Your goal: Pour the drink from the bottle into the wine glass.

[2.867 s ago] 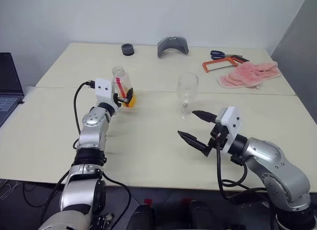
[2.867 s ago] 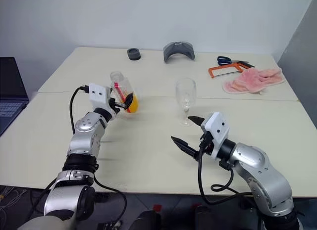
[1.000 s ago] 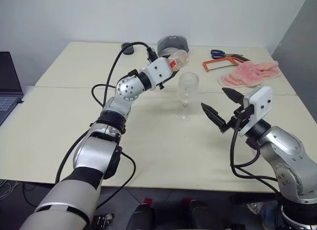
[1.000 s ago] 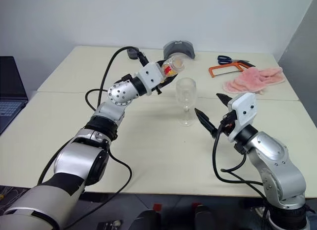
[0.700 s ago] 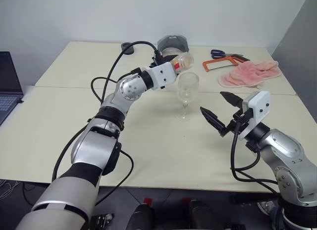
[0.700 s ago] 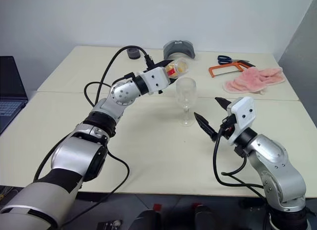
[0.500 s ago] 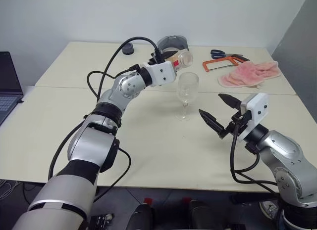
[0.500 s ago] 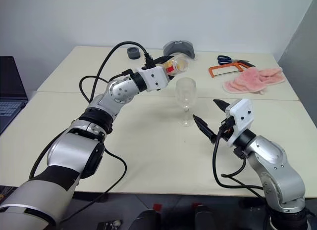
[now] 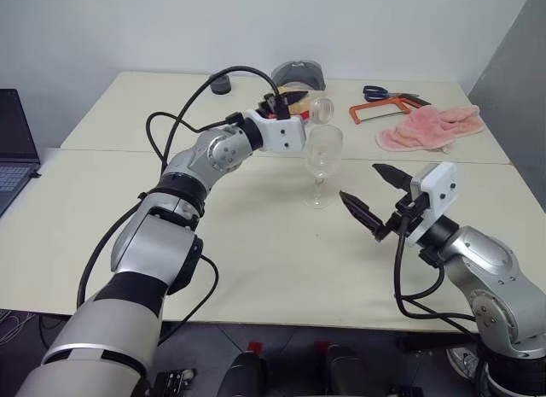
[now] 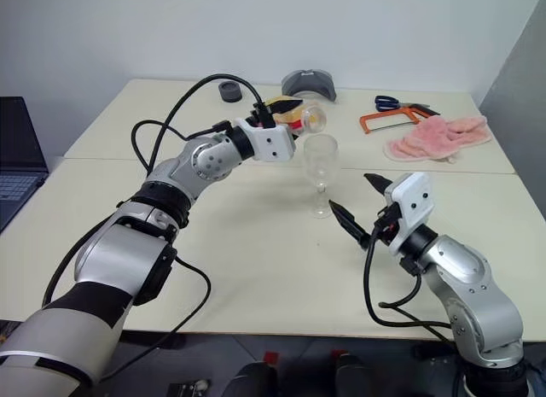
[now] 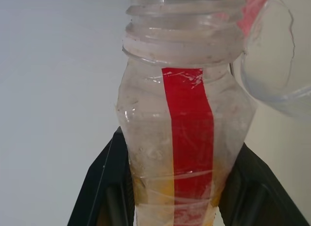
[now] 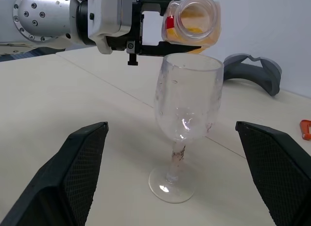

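Observation:
The wine glass [image 9: 323,152] stands upright at the middle of the table, clear, with no liquid showing in it. My left gripper [image 9: 294,109] is shut on the bottle [image 9: 309,110], holding it about level just above and behind the rim. The uncapped mouth points at the glass. The orange drink [image 12: 195,29] lies along the bottle's lower side. In the left wrist view the black fingers [image 11: 104,187] clamp the bottle [image 11: 187,138] on both sides of its red strip. My right gripper [image 9: 358,182] hovers open just right of the glass, which stands beyond its fingertips [image 12: 82,172] without touching them.
Along the table's far edge lie a black ring [image 9: 220,84], a grey curved piece [image 9: 299,74], blue-handled scissors [image 9: 375,94], an orange hacksaw [image 9: 380,112] and a pink cloth [image 9: 426,129]. A laptop [image 9: 13,149] sits off the left side.
My left arm has carried the bottle from the table's left up to the glass. The wrist rolled and tipped the bottle's mouth toward the glass. The right gripper stays open.

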Robot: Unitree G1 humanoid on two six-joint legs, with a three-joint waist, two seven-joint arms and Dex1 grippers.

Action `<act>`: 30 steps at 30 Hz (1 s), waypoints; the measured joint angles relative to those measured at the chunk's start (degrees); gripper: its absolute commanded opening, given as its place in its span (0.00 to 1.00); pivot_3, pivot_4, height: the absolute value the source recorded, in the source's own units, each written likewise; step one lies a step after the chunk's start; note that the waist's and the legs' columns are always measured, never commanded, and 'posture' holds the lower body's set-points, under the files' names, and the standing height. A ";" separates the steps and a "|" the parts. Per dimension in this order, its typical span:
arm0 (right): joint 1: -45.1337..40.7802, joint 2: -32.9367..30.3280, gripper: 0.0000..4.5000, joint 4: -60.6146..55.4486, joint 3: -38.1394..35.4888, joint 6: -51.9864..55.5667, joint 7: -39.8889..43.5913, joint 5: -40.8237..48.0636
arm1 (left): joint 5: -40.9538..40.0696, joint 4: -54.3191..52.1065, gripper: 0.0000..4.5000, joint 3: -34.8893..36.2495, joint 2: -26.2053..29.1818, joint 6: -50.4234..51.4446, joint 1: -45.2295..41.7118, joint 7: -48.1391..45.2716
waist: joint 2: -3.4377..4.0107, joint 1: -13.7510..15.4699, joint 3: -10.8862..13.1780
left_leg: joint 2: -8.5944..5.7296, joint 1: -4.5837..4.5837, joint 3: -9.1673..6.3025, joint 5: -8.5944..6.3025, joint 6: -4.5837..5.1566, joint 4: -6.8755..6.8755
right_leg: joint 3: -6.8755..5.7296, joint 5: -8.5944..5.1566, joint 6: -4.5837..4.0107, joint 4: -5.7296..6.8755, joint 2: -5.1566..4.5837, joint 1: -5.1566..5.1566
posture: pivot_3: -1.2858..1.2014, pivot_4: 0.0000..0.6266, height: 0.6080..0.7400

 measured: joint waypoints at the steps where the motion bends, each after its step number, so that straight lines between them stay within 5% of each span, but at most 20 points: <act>1: 0.00 0.00 1.00 0.00 0.08 -0.01 -0.03 0.00 | 0.32 0.08 0.38 -0.14 0.15 0.00 -0.02 0.45 | 0.00 0.00 0.00 | 0.00 0.00 0.00 0.00 0.00 0.00 | 0.00 0.00 0.00 0.00 0.00 0.00 | 0.52 0.24 1.00; 30: 0.00 0.28 1.00 0.00 1.48 -1.17 -0.94 -0.54 | 8.07 2.15 0.38 -5.66 1.31 0.22 -3.65 11.41 | 0.00 0.01 0.00 | -0.05 0.00 0.00 0.01 -0.01 0.01 | 0.00 0.00 0.00 0.04 -0.03 -0.01 | 0.52 0.24 1.00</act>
